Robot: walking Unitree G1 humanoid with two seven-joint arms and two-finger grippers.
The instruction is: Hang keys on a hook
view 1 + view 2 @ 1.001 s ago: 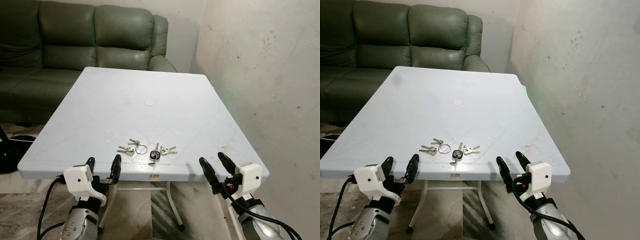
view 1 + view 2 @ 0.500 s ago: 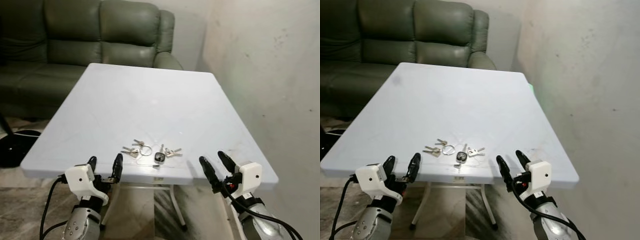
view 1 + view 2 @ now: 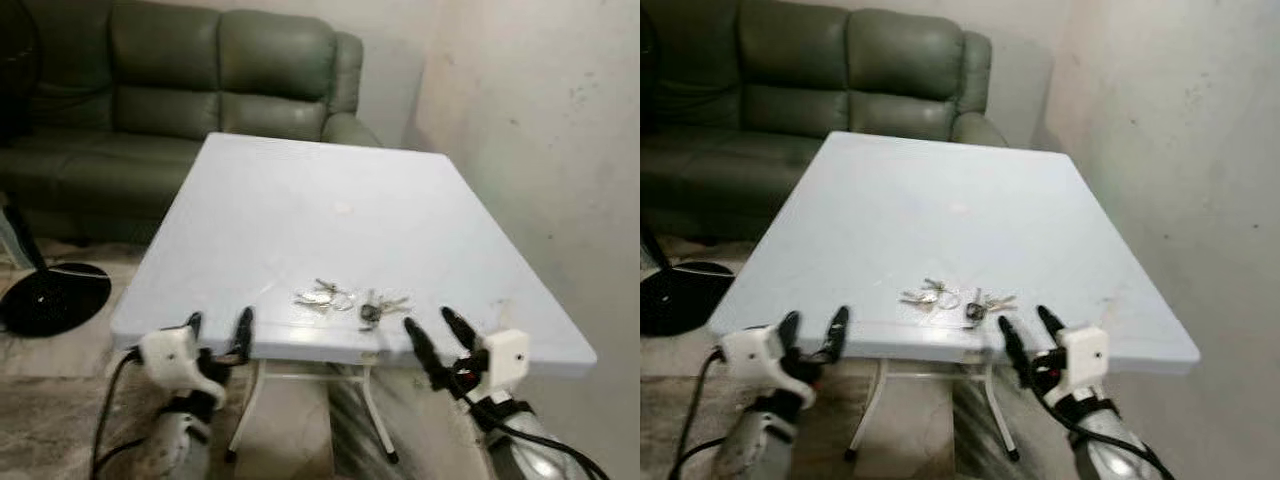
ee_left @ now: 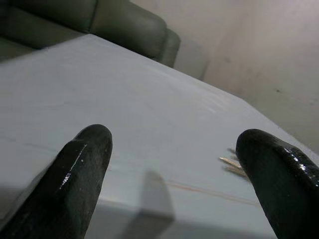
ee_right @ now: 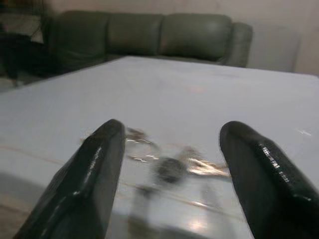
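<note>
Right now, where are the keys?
The keys lie on the table near its front edge, slightly right of centre in the eye views, just ahead of the open right hand.

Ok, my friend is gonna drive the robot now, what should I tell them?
Left gripper: open, holding nothing, at the table's near edge.
Right gripper: open, holding nothing, at the near edge, closer to the keys.
Keys: lying on the table near its front edge, between the two grippers.
Done: nothing yet; the keys are untouched.
Left: pick up the keys, probably with the right gripper, then find a hook and hang them.
</note>
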